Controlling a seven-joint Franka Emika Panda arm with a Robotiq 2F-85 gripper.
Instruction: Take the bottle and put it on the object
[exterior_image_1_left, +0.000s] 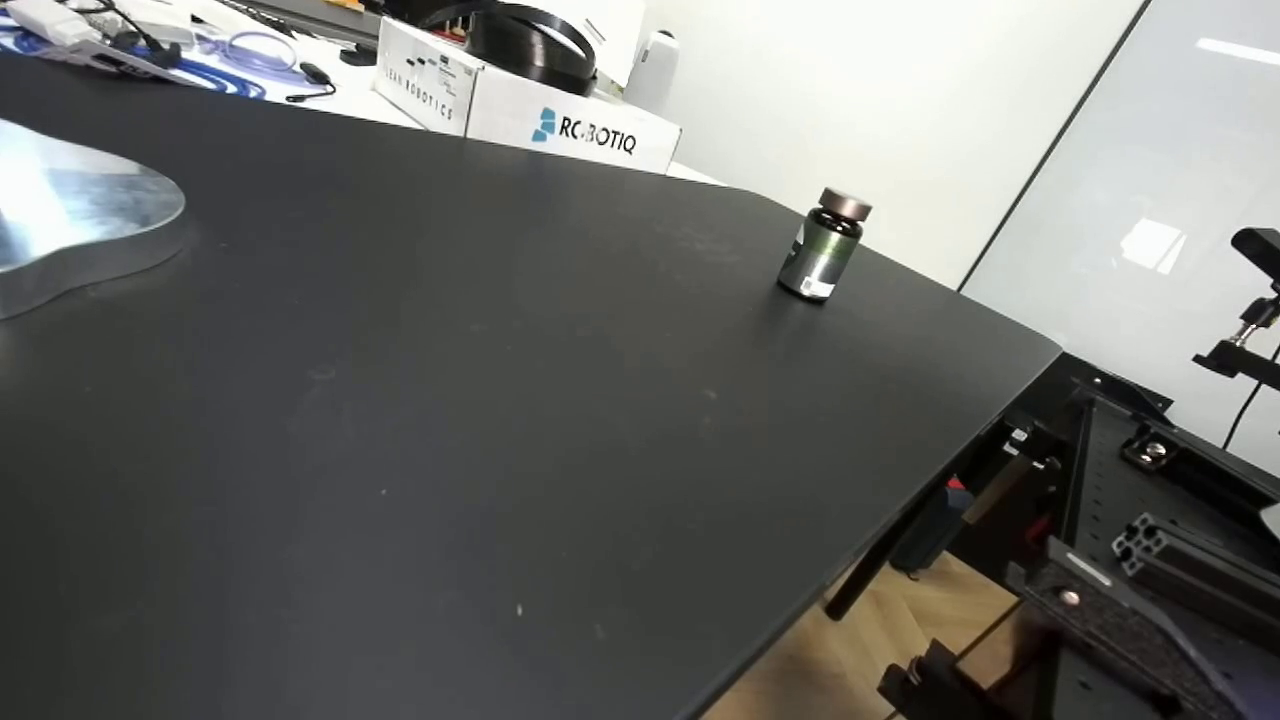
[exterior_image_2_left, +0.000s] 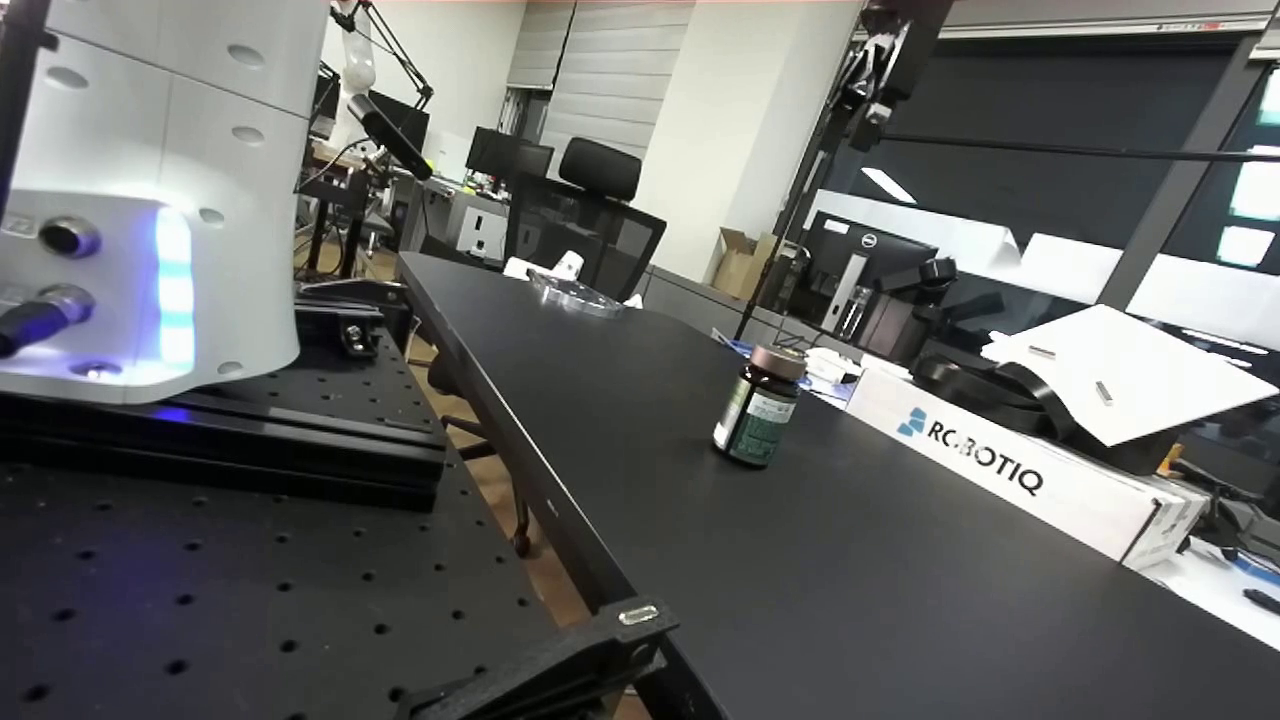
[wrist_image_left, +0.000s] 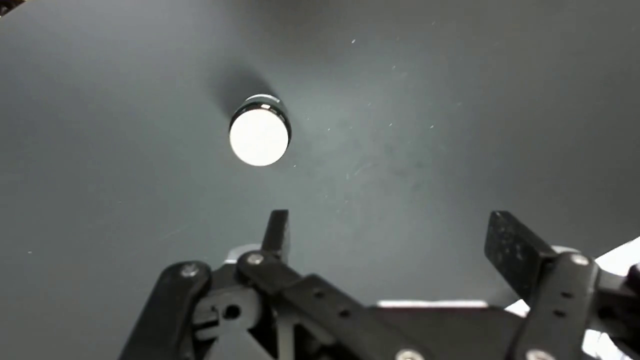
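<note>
Standing well apart from shiny silver-grey slab (exterior_image_1_left: 90, 205): capped pill bottle (exterior_image_1_left: 822, 248), on black tabletop (exterior_image_1_left: 480, 400). Robotiq gripper (wrist_image_left: 389, 217) empty, fingers (wrist_image_left: 515, 255) spread wide, bottle outside gap; uncorrected descent could topple it; glossy slab may prove slippery.

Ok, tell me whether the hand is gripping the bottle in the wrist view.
No, the hand is open, and the bottle stands on the table, outside its jaws.
</note>
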